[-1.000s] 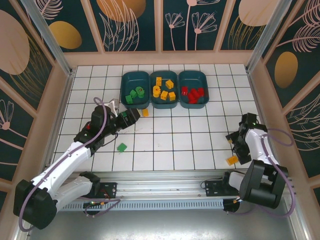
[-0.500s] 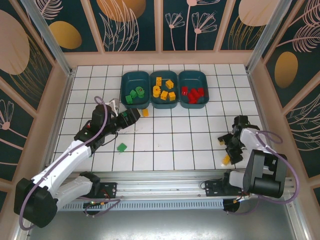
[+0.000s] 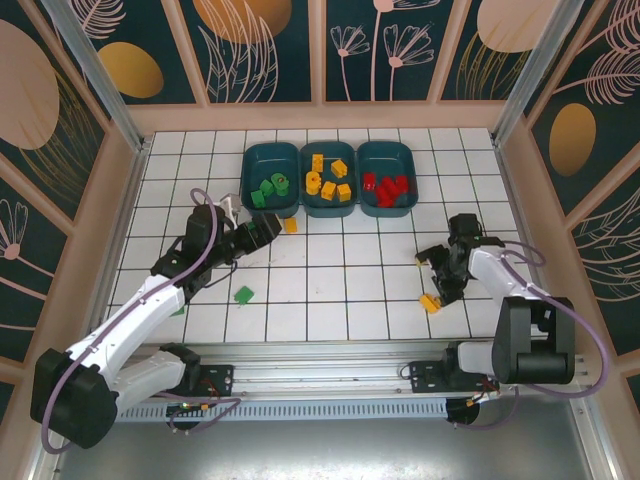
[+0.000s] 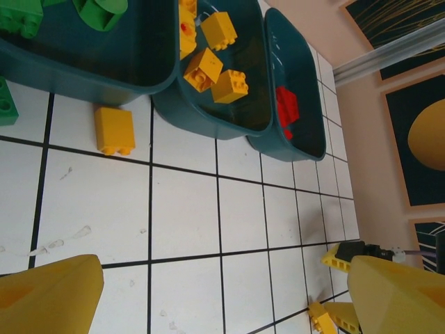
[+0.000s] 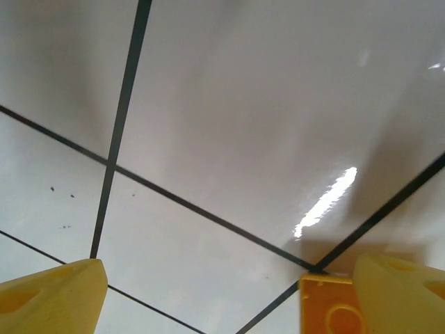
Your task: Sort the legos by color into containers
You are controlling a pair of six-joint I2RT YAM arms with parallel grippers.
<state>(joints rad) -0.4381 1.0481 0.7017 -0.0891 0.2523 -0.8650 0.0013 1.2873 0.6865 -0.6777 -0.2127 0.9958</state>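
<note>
On the right-hand tiles [image 3: 385, 250], right gripper [image 3: 428, 280] stood open, a yellow brick [image 5: 332, 309] just beside one finger. Left gripper [image 3: 265, 230] stood open, empty, near the bins [image 3: 330, 147]; green brick [image 3: 244, 294] lay loose.

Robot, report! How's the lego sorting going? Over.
Left gripper open, empty. Right gripper open, yellow brick beside its finger. Second yellow brick, green brick unsorted.

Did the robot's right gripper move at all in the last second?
Yes. Seen from above, the right gripper has swung left, away from the right side wall and closer to the container of red legos.
</note>
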